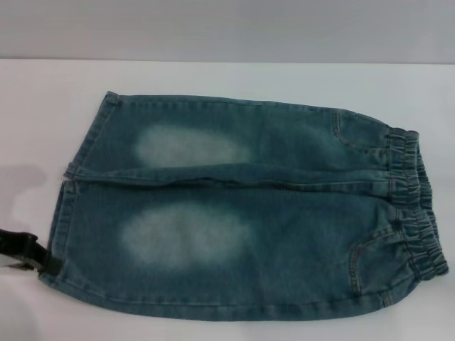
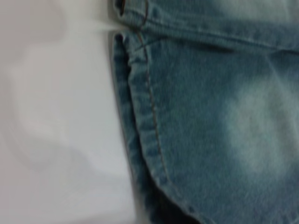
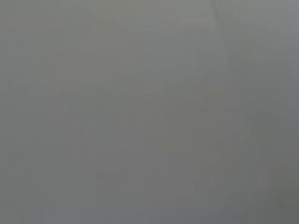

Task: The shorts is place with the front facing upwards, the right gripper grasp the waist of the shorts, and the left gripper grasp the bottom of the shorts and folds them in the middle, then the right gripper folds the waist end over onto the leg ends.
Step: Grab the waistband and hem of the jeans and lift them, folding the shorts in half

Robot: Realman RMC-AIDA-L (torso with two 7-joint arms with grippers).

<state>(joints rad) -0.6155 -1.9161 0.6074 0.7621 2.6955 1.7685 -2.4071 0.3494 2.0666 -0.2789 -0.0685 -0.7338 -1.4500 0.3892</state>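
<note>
Shorts: one, flat; two faded patches; left pincer at hem.

The shorts are blue-green denim, darker toward the edges and mottled across the legs. Two pale, faded, whitish patches sit on them, one on each leg. The waist, the end far from the left end effector, is a darker, puckered band with fine ribbed shadows. The leg ends, just beside that end effector, carry tan-orange stitching along the hems; the same thread outlines the pockets. The left end effector is black. The bench is plain white, and the wall behind is flat grey.
</note>
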